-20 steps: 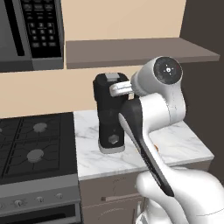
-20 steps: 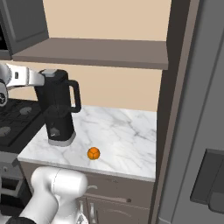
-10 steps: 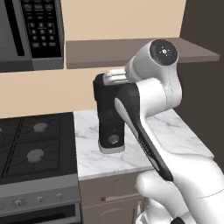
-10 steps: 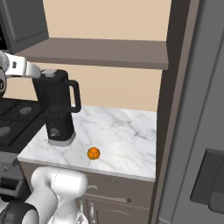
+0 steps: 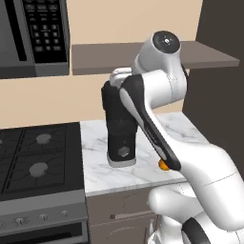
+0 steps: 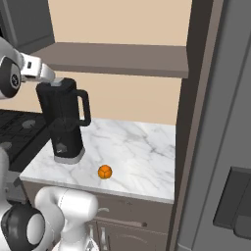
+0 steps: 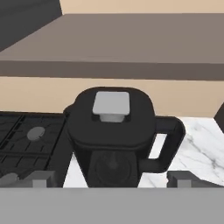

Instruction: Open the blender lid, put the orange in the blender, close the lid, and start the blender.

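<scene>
blender (image 6: 63, 122) tall matte black | lid (image 7: 113, 114) flat, square grey plug

Upright lidded blender (image 6: 63, 122); orange (image 6: 104, 172) nearby on marble.

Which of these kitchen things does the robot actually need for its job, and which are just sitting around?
Needed: blender, blender lid, orange.
Just there: stove, microwave, shelf, marble counter.

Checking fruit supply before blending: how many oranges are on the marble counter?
1. The small round bright orange ball lies on the white marble counter, in front and to the right of the tall black blender. Others may be hidden behind the arm.
</scene>
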